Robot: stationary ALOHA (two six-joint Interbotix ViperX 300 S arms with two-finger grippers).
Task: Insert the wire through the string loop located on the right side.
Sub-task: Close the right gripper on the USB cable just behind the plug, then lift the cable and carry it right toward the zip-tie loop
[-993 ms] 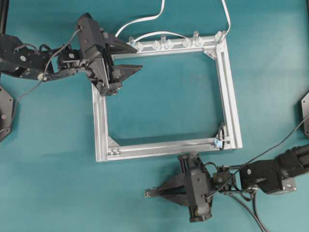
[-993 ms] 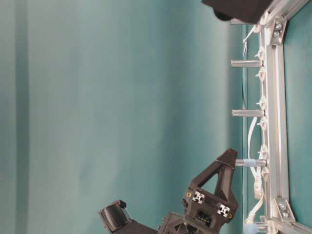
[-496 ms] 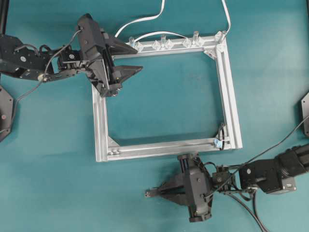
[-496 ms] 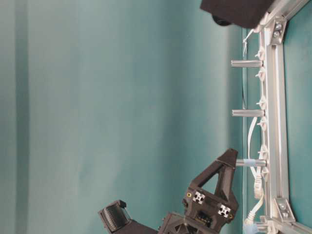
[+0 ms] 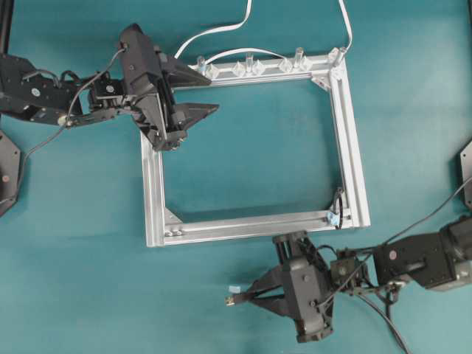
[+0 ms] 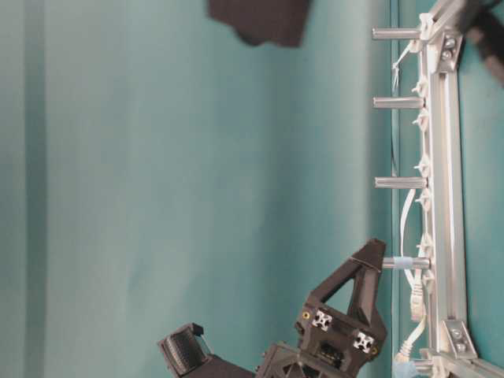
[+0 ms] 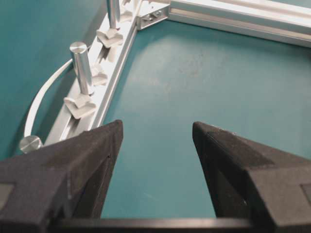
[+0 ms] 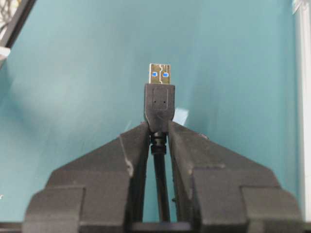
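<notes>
My right gripper (image 5: 247,297) hovers in front of the aluminium frame (image 5: 153,184), shut on the wire just behind its dark plug (image 8: 159,104). The gold metal tip sticks out past the fingertips and points left. The black cable runs back between the fingers (image 8: 204,160). The string loop (image 5: 337,202) stands at the frame's front right corner, with a light-blue bit (image 5: 332,218) at its base. It is up and to the right of the plug, well apart from it. My left gripper (image 5: 212,94) is open and empty over the frame's back left corner.
A white flat cable (image 5: 214,31) curves behind the back rail, which carries clear clips and upright metal posts (image 5: 299,53). In the left wrist view the posts (image 7: 81,68) stand left of my left gripper (image 7: 157,127). Teal table surface lies all round.
My right gripper has risen with the plug. My left gripper has barely shifted.
</notes>
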